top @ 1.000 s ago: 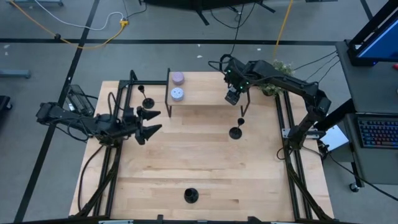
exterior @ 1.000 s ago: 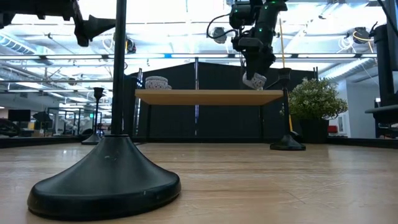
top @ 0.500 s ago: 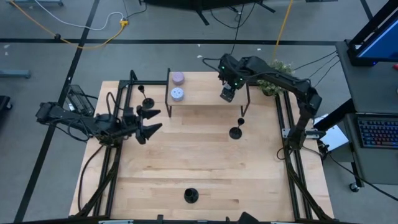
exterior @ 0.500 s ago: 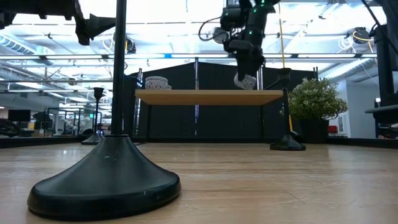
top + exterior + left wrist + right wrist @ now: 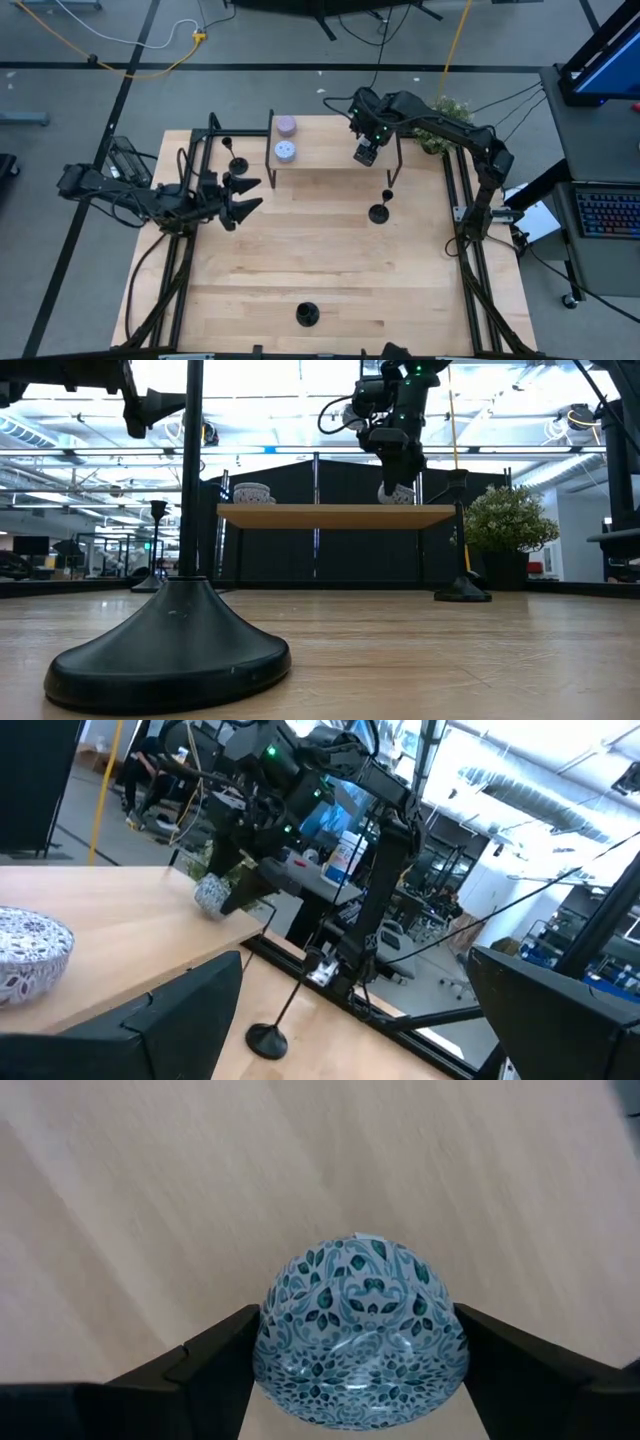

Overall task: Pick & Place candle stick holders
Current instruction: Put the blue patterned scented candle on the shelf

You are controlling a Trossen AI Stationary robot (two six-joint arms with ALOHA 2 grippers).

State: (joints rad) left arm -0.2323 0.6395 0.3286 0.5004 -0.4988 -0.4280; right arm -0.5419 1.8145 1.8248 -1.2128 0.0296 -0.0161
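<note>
1. The right claw (image 5: pixel 365 153) is positioned above the raised wooden shelf (image 5: pixel 340 150) at the far side of the tabletop (image 5: pixel 330 260), and is clenched on a round patterned blue-and-white tin (image 5: pixel 358 1332); both fingers (image 5: pixel 200 1365) press against the tin's sides
2. In the low view, the tin (image 5: pixel 394 493) hangs just above the shelf top (image 5: pixel 335 515); whether it touches the shelf cannot be determined
3. The left claw (image 5: pixel 240 198) hovers over the left part of the tabletop with its fingers released and spread, grasping nothing
4. Two further tins, one lilac (image 5: pixel 286 125) and one pale (image 5: pixel 285 151), rest on the left end of the shelf
5. Candle stick holder locations: one (image 5: pixel 379 209) stands upright on the tabletop just in front of the shelf's right end; one (image 5: pixel 238 163) stands beside the shelf's left end, near the left claw; one (image 5: pixel 307 315) stands at the near edge of the tabletop, well apart from both arms
</note>
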